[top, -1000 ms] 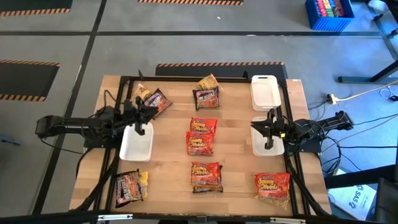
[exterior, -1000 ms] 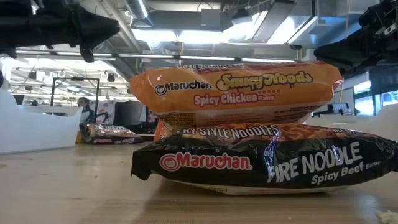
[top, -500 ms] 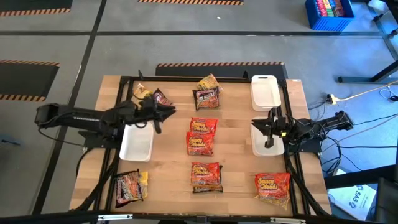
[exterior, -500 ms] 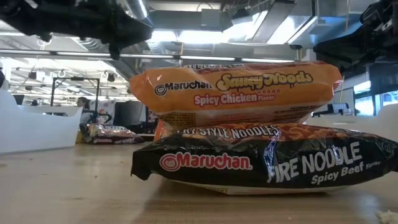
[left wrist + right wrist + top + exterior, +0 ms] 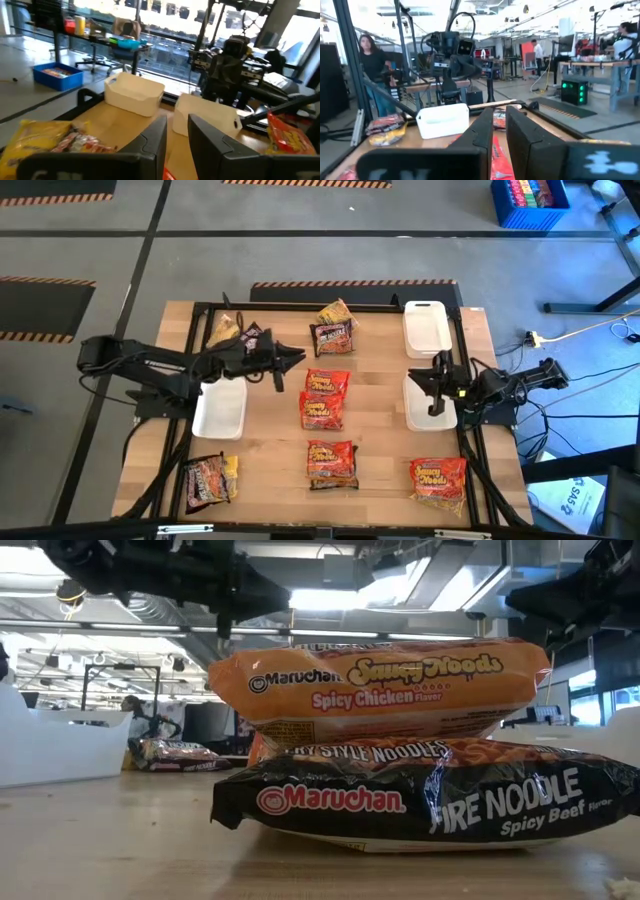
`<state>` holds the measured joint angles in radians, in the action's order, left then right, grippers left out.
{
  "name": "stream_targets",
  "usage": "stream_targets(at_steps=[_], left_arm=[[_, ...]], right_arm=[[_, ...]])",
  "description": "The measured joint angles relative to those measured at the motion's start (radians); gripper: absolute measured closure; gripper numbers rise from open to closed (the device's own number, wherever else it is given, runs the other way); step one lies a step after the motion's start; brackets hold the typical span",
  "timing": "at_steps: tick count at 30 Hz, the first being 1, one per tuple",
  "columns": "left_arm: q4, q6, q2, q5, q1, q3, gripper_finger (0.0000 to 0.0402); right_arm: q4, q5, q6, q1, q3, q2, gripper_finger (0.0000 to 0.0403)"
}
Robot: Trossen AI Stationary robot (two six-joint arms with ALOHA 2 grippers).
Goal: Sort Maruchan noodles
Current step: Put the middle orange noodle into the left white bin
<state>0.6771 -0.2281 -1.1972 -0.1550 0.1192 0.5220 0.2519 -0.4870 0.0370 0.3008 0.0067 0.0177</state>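
Observation:
Maruchan noodle packets lie spread on the wooden table (image 5: pixel 270 430). Red-orange ones lie in a middle column (image 5: pixel 327 382) (image 5: pixel 322 412) (image 5: pixel 332 463) and at the near right (image 5: pixel 438 478). A dark packet (image 5: pixel 333 335) and a yellow one (image 5: pixel 336 312) lie at the far middle. More lie at the far left (image 5: pixel 232 332) and near left (image 5: pixel 207 478). My left gripper (image 5: pixel 298 360) hovers part open, pointing level toward the right, just left of the middle column, with nothing between its fingers (image 5: pixel 155 135). My right gripper (image 5: pixel 418 378) waits shut above a white tray (image 5: pixel 428 412).
A white tray (image 5: pixel 220 410) sits under my left arm, and another one (image 5: pixel 427 327) at the far right. A black frame (image 5: pixel 300 306) edges the table. In the low view an orange packet (image 5: pixel 380 685) rests on a dark one (image 5: pixel 430 800).
My left gripper has travelled toward the table's right edge, from above the left white tray to just short of the middle column of red-orange packets, keeping about the same height and staying part open. No packet has moved.

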Motion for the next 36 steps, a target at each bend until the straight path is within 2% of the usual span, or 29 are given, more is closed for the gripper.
stream_targets(at_steps=[4,7,10,15,20,23,27,32,36], left_arm=[[-0.022,0.039,-0.047,0.08,0.0,0.048,0.0321],[-0.074,0.084,-0.073,0.093,0.013,0.082,0.0304],[-0.142,0.12,-0.096,0.094,0.028,0.109,0.0279],[-0.253,0.128,-0.142,0.141,0.04,0.151,0.023],[-0.394,0.077,-0.172,0.263,0.032,0.224,0.0193],[-0.456,0.066,-0.173,0.237,0.015,0.258,0.019],[-0.459,0.052,-0.172,0.198,-0.012,0.265,0.0192],[-0.445,0.073,-0.172,0.158,-0.037,0.264,0.0193],[-0.402,0.107,-0.172,0.151,-0.066,0.264,0.0193]], right_arm=[[0.016,0.0,0.021,0.0,0.0,0.0,0.0368],[0.016,0.0,0.021,0.0,0.0,0.0,0.0366],[0.002,0.0,0.003,0.0,0.0,0.0,0.0345],[-0.008,-0.036,-0.011,0.0,0.0,0.012,0.0257],[0.099,-0.063,-0.004,0.0,0.002,0.09,0.0156],[0.164,-0.042,-0.002,0.0,0.002,0.165,0.011],[0.235,-0.059,-0.008,0.0,0.002,0.262,0.0074],[0.35,-0.202,-0.008,0.0,0.002,0.373,0.0064],[0.424,-0.218,0.019,0.0,0.002,0.424,0.0064]])
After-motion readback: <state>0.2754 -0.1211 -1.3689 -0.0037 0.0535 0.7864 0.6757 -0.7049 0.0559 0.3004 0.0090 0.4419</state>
